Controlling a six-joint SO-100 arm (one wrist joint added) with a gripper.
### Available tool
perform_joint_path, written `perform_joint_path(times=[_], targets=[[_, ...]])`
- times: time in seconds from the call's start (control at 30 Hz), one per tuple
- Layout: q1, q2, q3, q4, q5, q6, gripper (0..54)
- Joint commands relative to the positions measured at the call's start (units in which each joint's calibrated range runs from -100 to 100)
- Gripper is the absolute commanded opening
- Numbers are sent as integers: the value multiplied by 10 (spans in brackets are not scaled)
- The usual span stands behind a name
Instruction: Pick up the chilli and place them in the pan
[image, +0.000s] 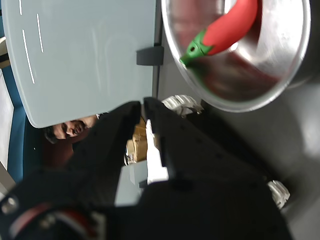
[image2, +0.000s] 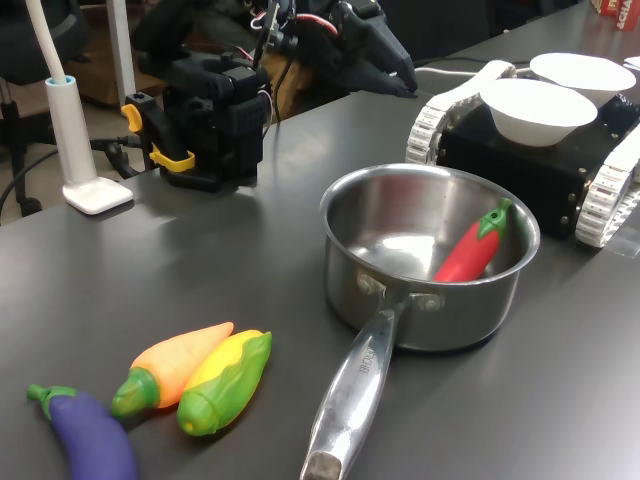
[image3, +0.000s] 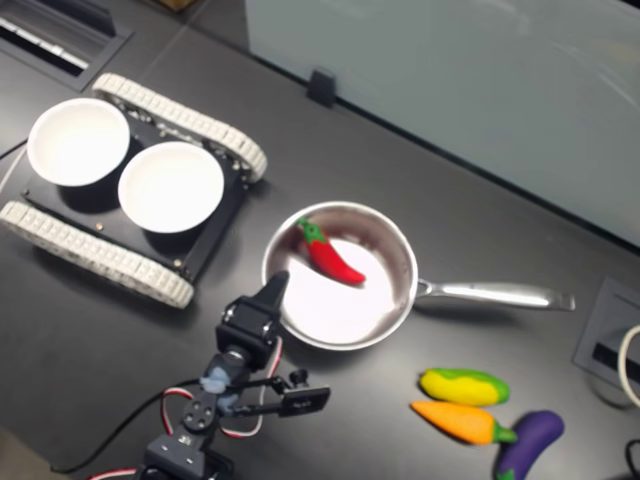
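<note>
A red chilli (image2: 470, 250) lies inside the steel pan (image2: 372, 215), leaning against its wall with the green stem up at the rim. The pan stands mid-worktop (image2: 150, 260), handle pointing to the near edge in the first exterior view. The black gripper (image3: 275, 288) hangs just outside the pan's rim, jaws nearly closed and empty.
</note>
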Motion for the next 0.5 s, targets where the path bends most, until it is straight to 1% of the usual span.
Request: perform_joint_path(times=[0.0, 0.17, 0.33, 0.4, 0.47], targets=[[-38, -28, -28, 45, -10, 1, 1], [-62, -42, -33, 115, -15, -2, 0], [-27, -42, -2, 142, -9, -19, 0], [-5, -42, 17, 157, -3, -37, 0], [-1, -42, 28, 176, 0, -43, 0]])
